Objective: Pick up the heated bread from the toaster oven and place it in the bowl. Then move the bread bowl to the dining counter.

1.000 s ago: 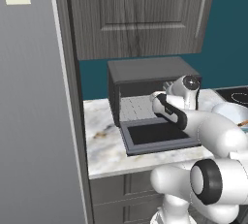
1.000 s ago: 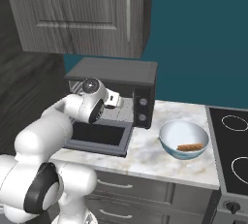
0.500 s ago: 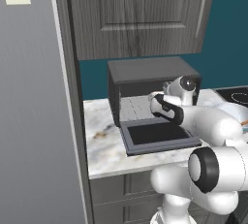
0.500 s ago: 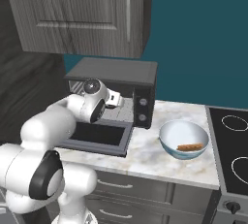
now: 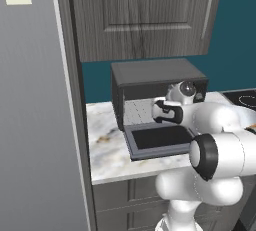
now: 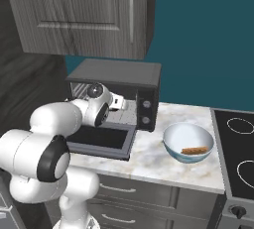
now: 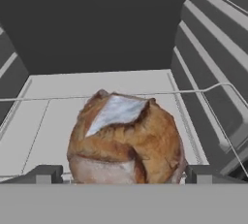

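The heated bread (image 7: 127, 140) is seen on the wire rack (image 7: 43, 116) inside the toaster oven (image 6: 130, 80), between the two fingertips (image 7: 42, 174) of the gripper (image 7: 124, 175) — they are spread wide apart, one at each side of it. Whether they touch it cannot be told. The door (image 5: 159, 139) is folded down. On the marble worktop (image 6: 154, 157) right of the oven the bowl (image 6: 188, 142) is placed — a small brown piece (image 6: 195, 150) lies in it.

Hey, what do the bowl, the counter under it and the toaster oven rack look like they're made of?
The bowl looks like glazed ceramic: glossy pale blue-white, smooth highlights, though plastic is possible. The counter reads as polished marble, white with grey-brown veins. The toaster oven has a dark grey, matte, metal-like shell, and its rack appears to be thin bright metal wire.
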